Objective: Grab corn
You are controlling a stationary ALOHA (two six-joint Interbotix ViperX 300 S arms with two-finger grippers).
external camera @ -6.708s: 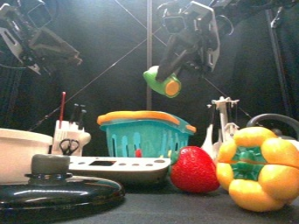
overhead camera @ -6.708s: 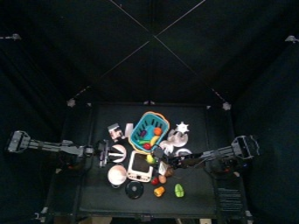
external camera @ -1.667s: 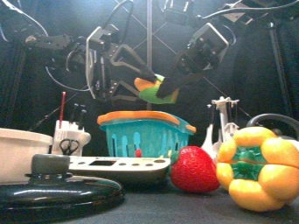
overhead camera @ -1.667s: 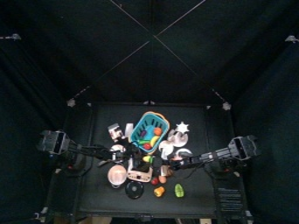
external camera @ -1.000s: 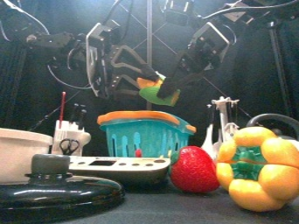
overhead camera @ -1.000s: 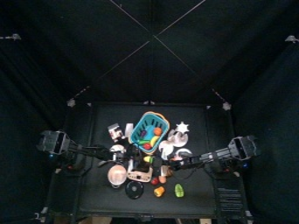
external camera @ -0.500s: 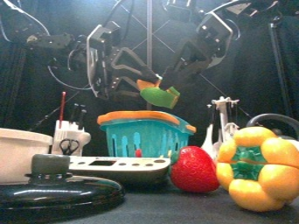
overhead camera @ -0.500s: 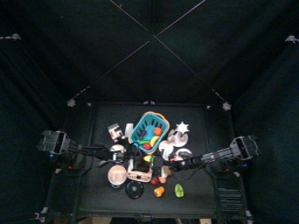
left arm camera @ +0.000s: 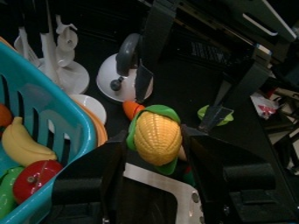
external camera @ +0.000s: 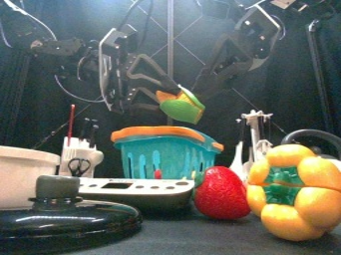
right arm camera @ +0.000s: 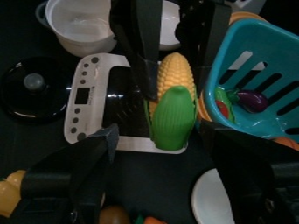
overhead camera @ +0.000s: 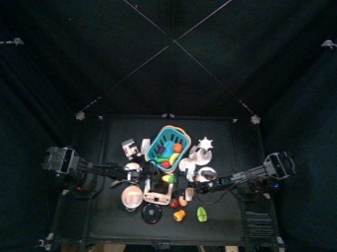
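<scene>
The corn (external camera: 181, 103), yellow with a green husk end, hangs in the air in front of the teal basket (external camera: 164, 155). My left gripper (external camera: 168, 99) reaches in from the left and is shut on it. In the left wrist view the corn (left arm camera: 159, 136) sits between that gripper's (left arm camera: 158, 149) own jaws. My right gripper (external camera: 221, 74) is up and to the right of the corn, open and apart from it. In the right wrist view the corn (right arm camera: 173, 103) lies beyond the wide-open right gripper (right arm camera: 166, 138), with the left gripper's fingers (right arm camera: 143, 52) clamped on either side of the cob.
Behind the corn the basket holds toy fruit. At the table's front are a strawberry (external camera: 220, 193), a yellow pepper (external camera: 296, 195), a white scale (external camera: 127, 189), a black lid (external camera: 60, 215) and a white bowl (external camera: 24, 165). A white utensil stand (external camera: 250, 139) is at the right.
The right gripper opened fully and moved only a little. The corn stayed in the left gripper above the white scale.
</scene>
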